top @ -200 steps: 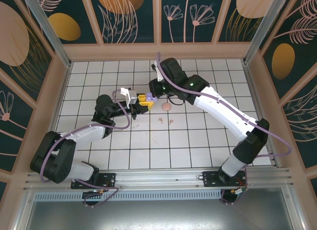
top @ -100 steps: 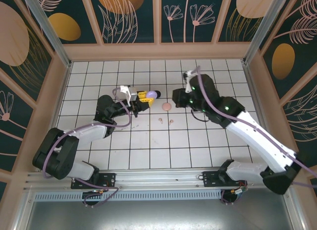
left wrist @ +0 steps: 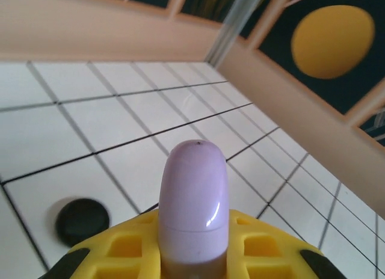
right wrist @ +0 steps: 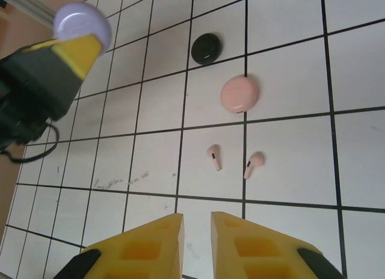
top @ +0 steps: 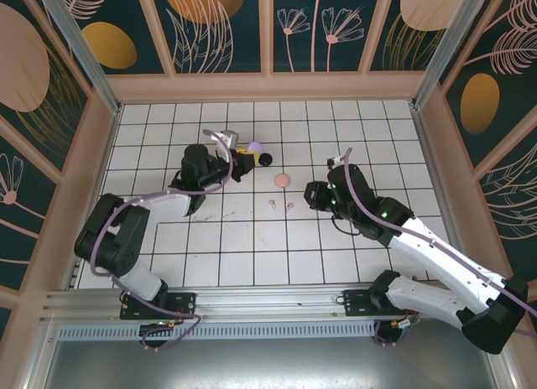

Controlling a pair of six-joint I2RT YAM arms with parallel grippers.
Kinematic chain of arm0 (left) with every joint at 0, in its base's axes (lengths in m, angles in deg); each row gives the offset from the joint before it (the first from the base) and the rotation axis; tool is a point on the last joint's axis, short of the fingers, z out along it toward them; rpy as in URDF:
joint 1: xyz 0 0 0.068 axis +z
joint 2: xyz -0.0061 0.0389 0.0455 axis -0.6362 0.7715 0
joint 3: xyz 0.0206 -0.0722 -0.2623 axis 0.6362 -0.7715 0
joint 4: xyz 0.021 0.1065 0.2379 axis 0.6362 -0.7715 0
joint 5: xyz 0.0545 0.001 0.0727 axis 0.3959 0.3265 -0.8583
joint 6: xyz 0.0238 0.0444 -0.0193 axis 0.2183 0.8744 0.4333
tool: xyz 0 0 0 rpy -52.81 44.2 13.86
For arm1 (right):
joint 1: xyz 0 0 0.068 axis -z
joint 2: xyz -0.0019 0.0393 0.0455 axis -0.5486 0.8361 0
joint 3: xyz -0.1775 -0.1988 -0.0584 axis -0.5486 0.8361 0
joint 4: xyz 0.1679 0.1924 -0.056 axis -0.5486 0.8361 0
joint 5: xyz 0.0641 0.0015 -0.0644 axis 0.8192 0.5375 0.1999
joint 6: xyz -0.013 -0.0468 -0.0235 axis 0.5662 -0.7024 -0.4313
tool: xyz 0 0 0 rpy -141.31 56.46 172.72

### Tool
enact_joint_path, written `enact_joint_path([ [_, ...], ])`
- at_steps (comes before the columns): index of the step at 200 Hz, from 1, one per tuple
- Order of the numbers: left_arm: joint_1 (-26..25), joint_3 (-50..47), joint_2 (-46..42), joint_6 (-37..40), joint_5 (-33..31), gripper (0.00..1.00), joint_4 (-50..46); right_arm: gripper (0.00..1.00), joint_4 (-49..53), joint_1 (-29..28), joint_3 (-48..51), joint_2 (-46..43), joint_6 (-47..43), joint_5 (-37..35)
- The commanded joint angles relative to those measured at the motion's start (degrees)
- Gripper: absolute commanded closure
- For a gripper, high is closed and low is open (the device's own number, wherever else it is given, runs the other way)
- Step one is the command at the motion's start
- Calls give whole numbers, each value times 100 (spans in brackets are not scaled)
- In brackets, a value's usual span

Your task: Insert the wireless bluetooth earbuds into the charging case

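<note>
Left gripper [top: 242,160] clamps lilac case [left wrist: 192,201] upright off the tiles, being lowered away from the right gripper; lid looks closed, hard to tell. Right gripper [right wrist: 197,222] empty, jaws barely parted, off to the right of pink earbuds [right wrist: 214,157] lying loose beside pink case [right wrist: 239,94], probably the next pick.

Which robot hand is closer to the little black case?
Left. The left gripper, holding the lilac case, sits beside the black case; the right gripper is beyond the pink case.

Lilac case [left wrist: 192,201], black case [right wrist: 206,49], pink case [right wrist: 239,94] and pale pink earbuds [right wrist: 214,157] show against white, black-lined tiles [right wrist: 289,147].
</note>
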Motion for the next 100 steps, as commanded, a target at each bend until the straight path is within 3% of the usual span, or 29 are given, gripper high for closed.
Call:
enact_joint_path([
  [1, 352, 413, 717, -990, 324, 100, -657, 80, -247, -29, 50, -245, 148, -102],
  [28, 533, 1081, 1473, -1390, 708, 100, -954, 79, -208, -28, 91, -306, 130, -112],
  [100, 531, 2028, 2341, -1403, 483, 97, -2059, 79, -228, -29, 153, -349, 97, -130],
])
